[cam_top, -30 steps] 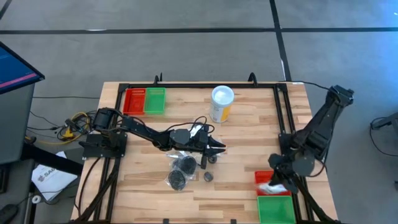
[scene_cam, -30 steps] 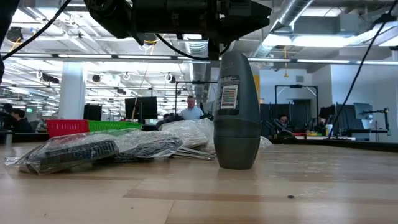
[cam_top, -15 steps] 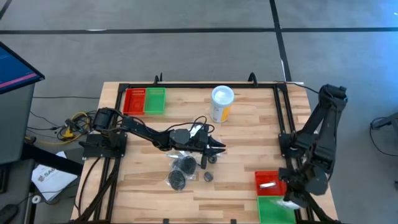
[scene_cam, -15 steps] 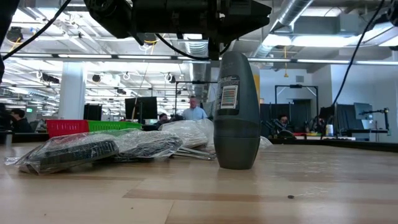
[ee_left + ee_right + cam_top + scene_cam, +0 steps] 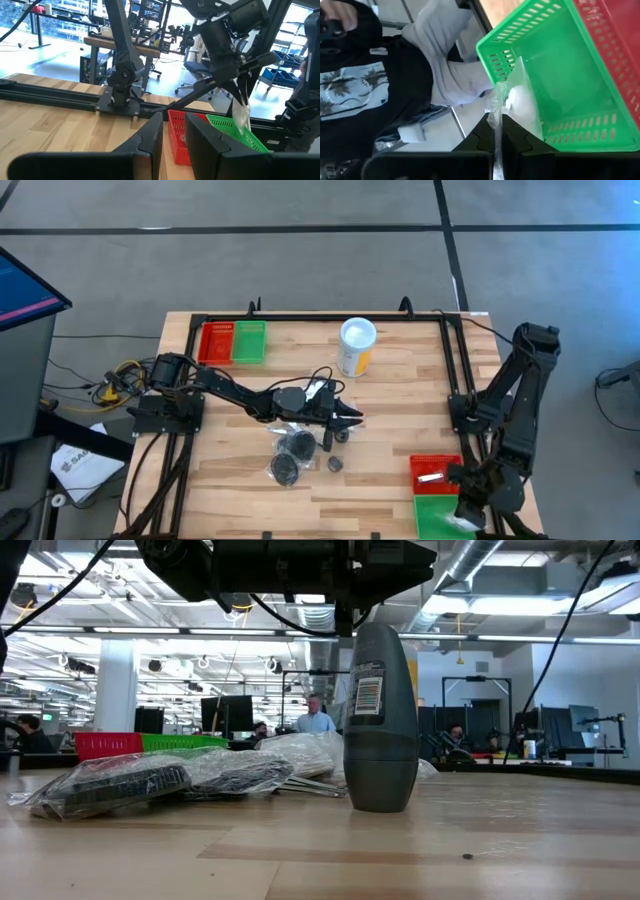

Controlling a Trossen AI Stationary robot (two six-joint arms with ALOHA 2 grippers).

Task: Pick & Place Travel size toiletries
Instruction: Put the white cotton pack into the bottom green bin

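My right gripper (image 5: 468, 502) hovers over the green bin (image 5: 430, 520) at the table's near right corner. It is shut on a white packet in clear wrap (image 5: 517, 100). The left wrist view shows that packet (image 5: 241, 112) hanging above the bin. My left gripper (image 5: 352, 418) stands level at mid-table, its fingers slightly open and bare. Below and near it lie two wrapped dark pucks (image 5: 290, 455), a clear-wrapped heap (image 5: 300, 755) and an upright dark bottle (image 5: 380, 720). The red bin (image 5: 445, 465) holds a white packet (image 5: 431, 477). My right gripper pinches the upper edge of the packet's clear wrap (image 5: 496, 102) between its two fingers. The fingers slant downward from above. The packet hangs below them, clear of the green bin's floor, with its white content in the lower part.
A yellow canister with a white lid (image 5: 356, 345) stands at the far middle. A second red bin (image 5: 217, 342) and green bin (image 5: 249, 342) sit at the far left. A person in a dark shirt (image 5: 370, 75) stands just off the near right corner.
My right gripper has gone toward the table's near edge and down, from above the red bin to above the green bin. It rolled about its own axis and kept the packet. The white packet in the red bin stayed put.
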